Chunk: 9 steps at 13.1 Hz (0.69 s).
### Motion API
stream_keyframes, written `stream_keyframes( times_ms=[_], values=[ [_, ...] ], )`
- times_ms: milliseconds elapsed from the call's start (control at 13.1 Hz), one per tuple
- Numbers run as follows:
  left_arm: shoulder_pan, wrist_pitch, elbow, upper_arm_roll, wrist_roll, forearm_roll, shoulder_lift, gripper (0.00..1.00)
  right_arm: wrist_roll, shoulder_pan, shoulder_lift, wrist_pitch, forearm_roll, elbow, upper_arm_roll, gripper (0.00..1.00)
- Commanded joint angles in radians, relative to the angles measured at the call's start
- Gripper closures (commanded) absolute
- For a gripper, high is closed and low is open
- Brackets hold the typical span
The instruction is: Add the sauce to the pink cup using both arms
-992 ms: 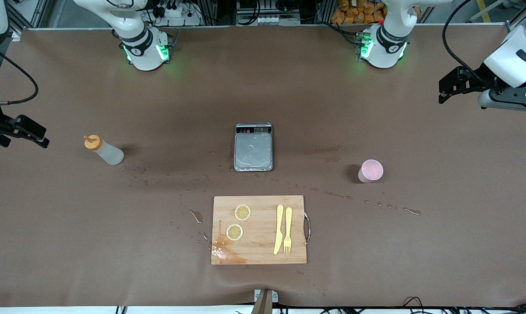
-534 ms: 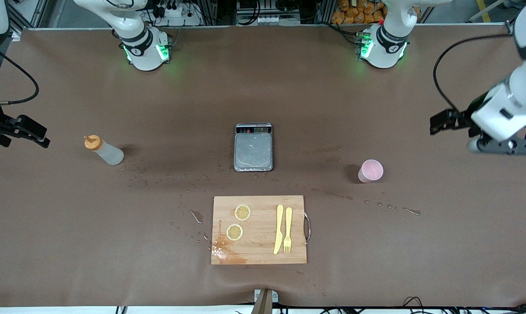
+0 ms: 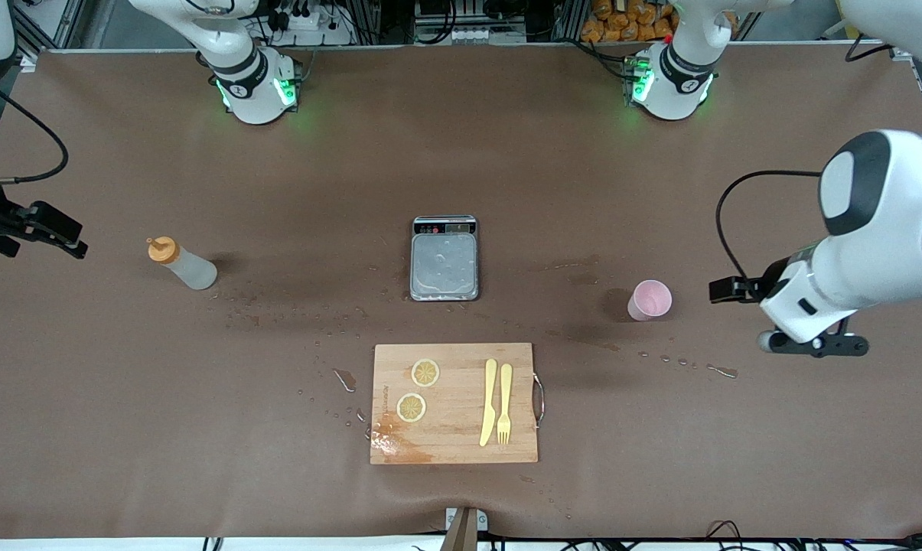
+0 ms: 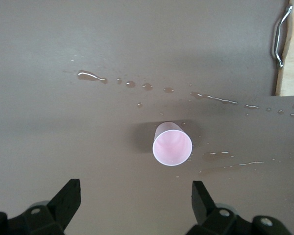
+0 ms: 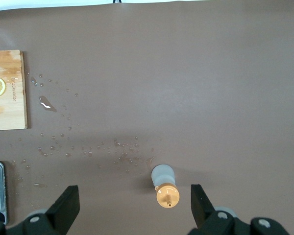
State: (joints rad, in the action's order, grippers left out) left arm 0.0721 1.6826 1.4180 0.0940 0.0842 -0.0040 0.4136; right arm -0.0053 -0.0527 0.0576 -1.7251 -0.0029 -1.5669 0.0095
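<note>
The sauce bottle (image 3: 181, 264), translucent with an orange nozzle cap, stands toward the right arm's end of the table. It also shows in the right wrist view (image 5: 165, 187). My right gripper (image 3: 63, 236) hangs open and empty over the table just outside the bottle, with its own jaws (image 5: 133, 197) spread wide. The pink cup (image 3: 649, 299) stands upright toward the left arm's end. My left gripper (image 3: 726, 290) is open and empty over the table beside the cup. In the left wrist view the cup (image 4: 172, 147) lies ahead of the open left gripper (image 4: 134, 192).
A small metal scale (image 3: 444, 258) sits mid-table. A wooden cutting board (image 3: 453, 436) lies nearer the camera, with two lemon slices (image 3: 425, 373), a yellow knife (image 3: 490, 402) and a fork (image 3: 504, 403) on it. Water drops (image 3: 679, 361) and wet streaks lie around the board and the cup.
My left arm has swung down from the table's end and brought its gripper nearer to the pink cup. My right arm, the bottle and the cup have not moved.
</note>
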Motion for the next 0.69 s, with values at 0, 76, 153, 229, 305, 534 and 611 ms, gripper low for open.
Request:
stream_keyframes(
  times_ms=[0,76,153,229,305,534,611],
  values=[
    [0.029,0.040,-0.007,-0.004,-0.020,-0.002,0.059,0.00,0.007,-0.021,-0.009,0.021,-0.006,-0.005,0.001,0.00],
    [0.038,0.070,0.013,-0.004,-0.020,-0.002,0.079,0.00,0.008,-0.022,-0.009,0.036,-0.006,-0.005,0.001,0.00],
    [0.052,0.113,0.051,-0.004,-0.020,-0.002,0.092,0.00,0.008,-0.032,-0.007,0.068,-0.006,-0.005,0.001,0.00],
    [0.054,0.168,0.109,-0.004,-0.012,-0.002,0.093,0.00,0.008,-0.045,-0.007,0.093,-0.006,-0.007,0.000,0.00],
    [0.054,0.231,0.172,-0.004,-0.011,-0.002,0.085,0.00,0.010,-0.065,-0.006,0.114,-0.005,-0.008,0.000,0.00],
    [0.051,0.343,0.320,-0.004,-0.014,0.002,0.062,0.00,0.011,-0.122,0.005,0.136,0.017,-0.010,0.000,0.00],
    [0.049,0.357,0.356,-0.004,-0.017,0.021,0.053,0.00,0.011,-0.148,0.017,0.142,0.035,-0.010,0.000,0.00]
  ],
)
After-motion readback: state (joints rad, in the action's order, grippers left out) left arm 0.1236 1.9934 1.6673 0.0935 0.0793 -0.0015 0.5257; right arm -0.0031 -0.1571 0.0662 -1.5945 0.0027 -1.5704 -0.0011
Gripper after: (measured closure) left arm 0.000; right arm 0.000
